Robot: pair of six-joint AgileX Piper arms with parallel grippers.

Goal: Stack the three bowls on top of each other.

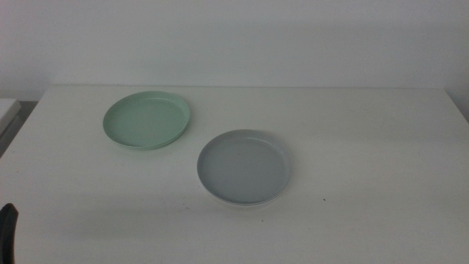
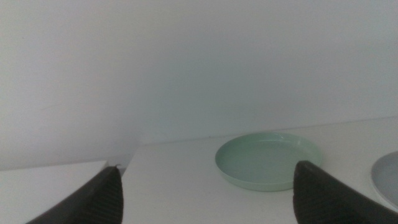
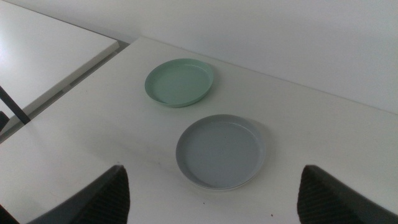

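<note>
The mint green bowl (image 1: 147, 119) sits on the table at the back left. The grey bowl (image 1: 244, 166) sits near the middle, to its right and closer to the front. A thin white rim (image 1: 246, 204) shows under the grey bowl's front edge, so the grey bowl seems to rest in the white bowl (image 3: 216, 186). My left gripper (image 2: 208, 169) is open and empty, well above the table's front left, with only a dark tip (image 1: 7, 220) in the middle view. My right gripper (image 3: 212, 169) is open and empty, high above the front right, looking down on both the grey bowl (image 3: 219, 150) and the green bowl (image 3: 180, 82).
The white table (image 1: 366, 147) ends at a pale wall behind. A second white surface (image 3: 43, 50) stands beyond a dark gap at the table's left edge. The green bowl (image 2: 268, 160) lies ahead of the left gripper.
</note>
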